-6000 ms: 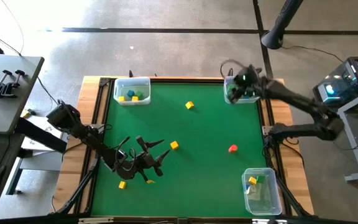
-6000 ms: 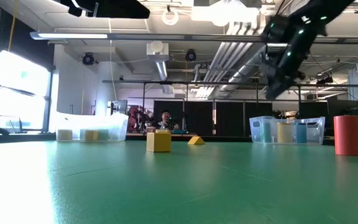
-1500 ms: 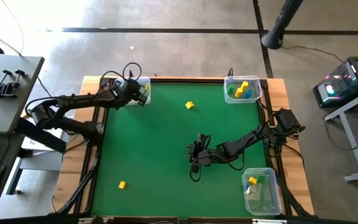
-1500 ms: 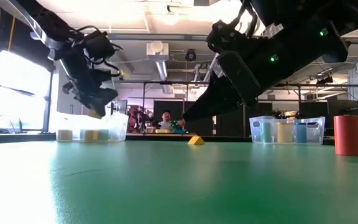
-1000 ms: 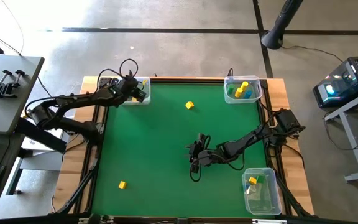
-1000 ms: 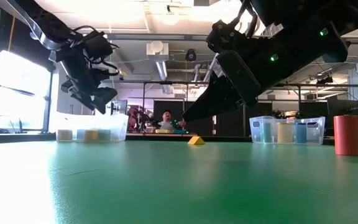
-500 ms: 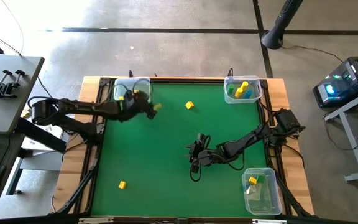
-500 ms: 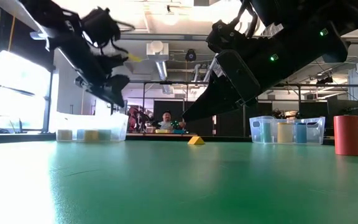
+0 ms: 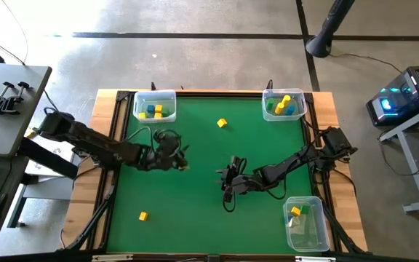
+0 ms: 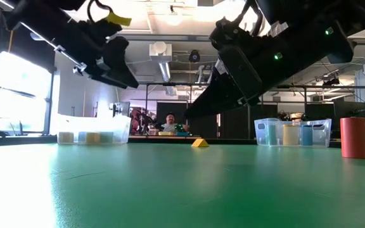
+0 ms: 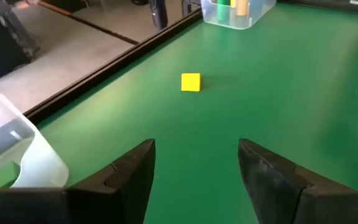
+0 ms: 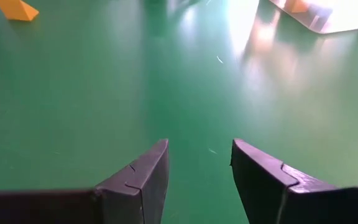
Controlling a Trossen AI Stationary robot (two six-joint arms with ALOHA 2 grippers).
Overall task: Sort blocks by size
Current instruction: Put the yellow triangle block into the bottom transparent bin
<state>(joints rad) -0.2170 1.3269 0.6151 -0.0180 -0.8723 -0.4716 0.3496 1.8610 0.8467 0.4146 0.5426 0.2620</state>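
Left gripper [image 9: 182, 157] stretches high over the mat's left half, fingers spread, nothing between them. Two yellow blocks sit loose, one [image 9: 143, 216] near-left, one [image 9: 222, 123] far-centre. Right gripper [image 9: 226, 182] hangs mid-table, arm angled in from the right, fingers apart and empty.

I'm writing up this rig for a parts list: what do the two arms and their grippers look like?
Both arms are dark, nearly black, jointed links with loose black cables looping near the wrists. The left gripper and right gripper each have two broad, flat, dark fingers with angular, stepped inner edges. In the low view, small green lights glow on the right arm, and a yellow tag shows on the left arm.
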